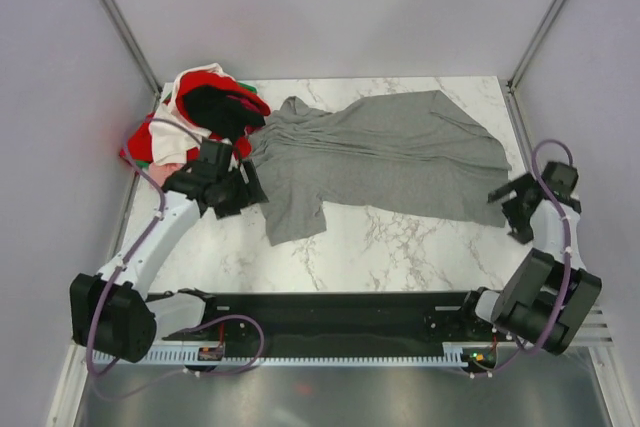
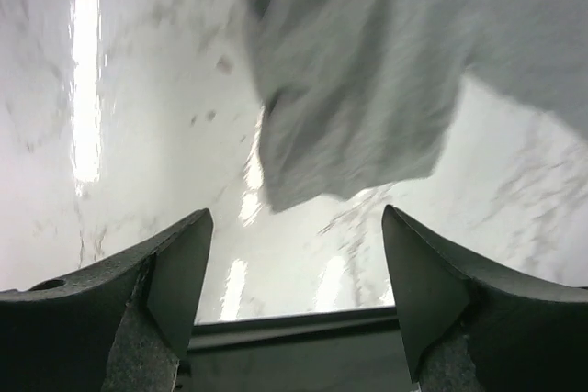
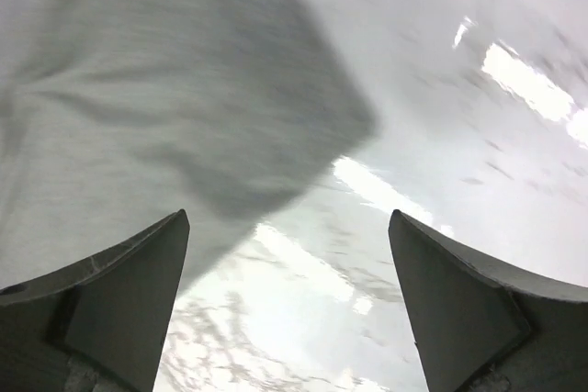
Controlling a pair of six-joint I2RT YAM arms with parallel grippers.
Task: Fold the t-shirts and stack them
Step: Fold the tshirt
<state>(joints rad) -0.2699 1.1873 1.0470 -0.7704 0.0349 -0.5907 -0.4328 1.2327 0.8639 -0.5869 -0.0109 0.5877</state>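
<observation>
The left gripper point(image 2: 294, 227) stands wide open with nothing between its fingers, just beside the near-left flap of the grey t-shirt point(image 1: 390, 152); its wrist view shows that flap lying flat on the table ahead of the jaws. The right gripper point(image 3: 289, 227) is likewise spread to its widest and empty, just off the near-right corner of the grey t-shirt. The shirt itself lies spread but rumpled across the marble table point(image 1: 400, 247), with creases running along its length. The heap of red, white and black t-shirts point(image 1: 205, 112) sits at its far-left end, touching it or very nearly. The step in hand looks like taking hold of the grey t-shirt to flatten it for a first fold. To do that well, each gripper should probably come down on an edge near a corner and pinch the cloth cleanly, both closing before either pulls. They should then draw the cloth taut evenly and away from the heap, so the creases come out and no coloured shirt is dragged along.
</observation>
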